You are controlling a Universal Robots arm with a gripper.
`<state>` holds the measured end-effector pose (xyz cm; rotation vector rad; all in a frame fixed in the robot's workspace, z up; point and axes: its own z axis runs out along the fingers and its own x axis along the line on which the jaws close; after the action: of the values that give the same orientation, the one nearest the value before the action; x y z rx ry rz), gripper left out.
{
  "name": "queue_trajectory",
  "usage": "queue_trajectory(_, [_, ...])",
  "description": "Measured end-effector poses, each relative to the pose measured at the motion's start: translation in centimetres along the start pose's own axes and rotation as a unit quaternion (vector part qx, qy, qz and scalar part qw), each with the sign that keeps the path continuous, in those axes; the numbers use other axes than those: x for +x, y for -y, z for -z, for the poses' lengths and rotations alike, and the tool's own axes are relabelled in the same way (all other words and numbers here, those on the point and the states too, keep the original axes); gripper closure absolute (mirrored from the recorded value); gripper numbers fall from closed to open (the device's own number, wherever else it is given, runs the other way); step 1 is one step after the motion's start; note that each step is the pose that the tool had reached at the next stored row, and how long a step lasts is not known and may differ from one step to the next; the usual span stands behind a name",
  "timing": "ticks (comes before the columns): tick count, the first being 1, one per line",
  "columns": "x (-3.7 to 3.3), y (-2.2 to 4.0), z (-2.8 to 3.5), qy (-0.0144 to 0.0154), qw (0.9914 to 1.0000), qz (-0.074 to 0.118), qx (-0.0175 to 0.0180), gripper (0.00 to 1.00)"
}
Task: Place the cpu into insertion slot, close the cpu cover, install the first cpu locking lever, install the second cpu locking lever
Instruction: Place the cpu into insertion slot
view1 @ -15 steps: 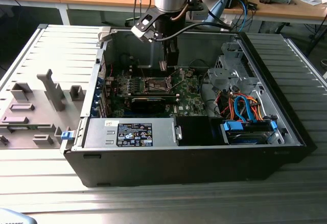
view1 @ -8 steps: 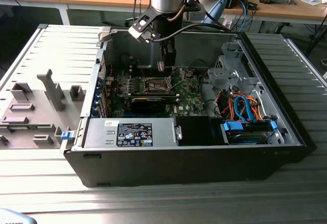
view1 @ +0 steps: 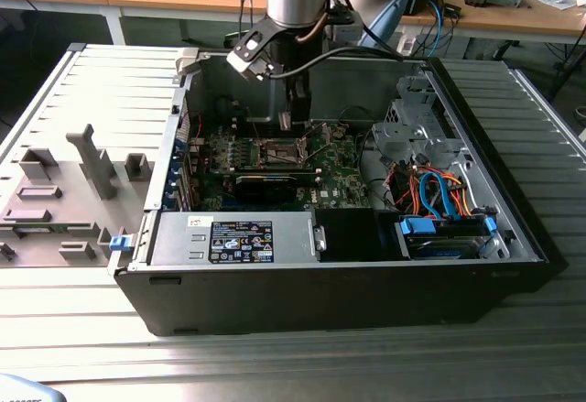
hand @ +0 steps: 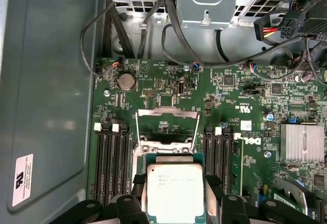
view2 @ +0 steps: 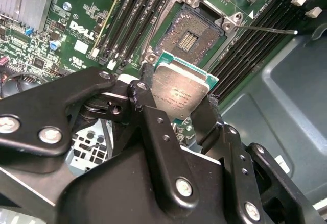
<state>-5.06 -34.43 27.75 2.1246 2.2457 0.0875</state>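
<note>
cpu (view2: pixel 180 92) held aloft near the open insertion slot (view2: pixel 188 32)
gripper (view2: pixel 174 100): jaws pinched on its two opposite edges; likely light, stiff, slick, fragile underneath, so edges only

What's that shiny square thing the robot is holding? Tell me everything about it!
That is the cpu, a small flat square chip. Its top is a silvery-grey metal plate with tiny print, sitting on a thin green base. The gripper pinches it between two black fingers on opposite sides, so it is lifted clear of the green motherboard. It hangs close to the open insertion slot but is not yet in it.
</note>
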Motion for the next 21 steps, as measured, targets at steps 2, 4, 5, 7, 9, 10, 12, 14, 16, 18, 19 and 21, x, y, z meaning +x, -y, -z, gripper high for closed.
queue_trajectory(2, [0.03, 0.07, -0.10, 0.0000, 1.00000, 0.000, 0.0000, 0.46])
queue_trajectory(4, [0.04, 0.12, -0.16, 0.0000, 1.00000, 0.000, 0.0000, 0.46])
queue_trajectory(5, [0.05, 0.14, -0.19, 0.0000, 1.00000, 0.000, 0.0000, 0.46])
queue_trajectory(7, [0.07, 0.18, -0.25, 0.0000, 1.00000, 0.000, 0.0000, 0.46])
queue_trajectory(9, [0.09, 0.22, -0.32, 0.0000, 1.00000, 0.000, 0.0000, 0.46])
queue_trajectory(10, [0.10, 0.24, -0.35, 0.0000, 1.00000, 0.000, 0.0000, 0.46])
queue_trajectory(12, [0.13, 0.29, -0.42, 0.0000, 1.00000, 0.000, 0.0000, 0.46])
queue_trajectory(14, [0.15, 0.32, -0.49, 0.0000, 1.00000, 0.000, 0.0000, 0.46])
queue_trajectory(16, [0.16, 0.35, -0.54, 0.0000, 1.00000, 0.000, 0.0000, 0.46])
queue_trajectory(18, [0.18, 0.39, -0.60, 0.0000, 1.00000, 0.000, 0.0000, 0.46])
queue_trajectory(19, [0.19, 0.41, -0.64, 0.0000, 1.00000, 0.000, 0.0000, 0.46])
queue_trajectory(21, [0.20, 0.43, -0.69, 0.0000, 1.00000, 0.000, 0.0000, 0.46])
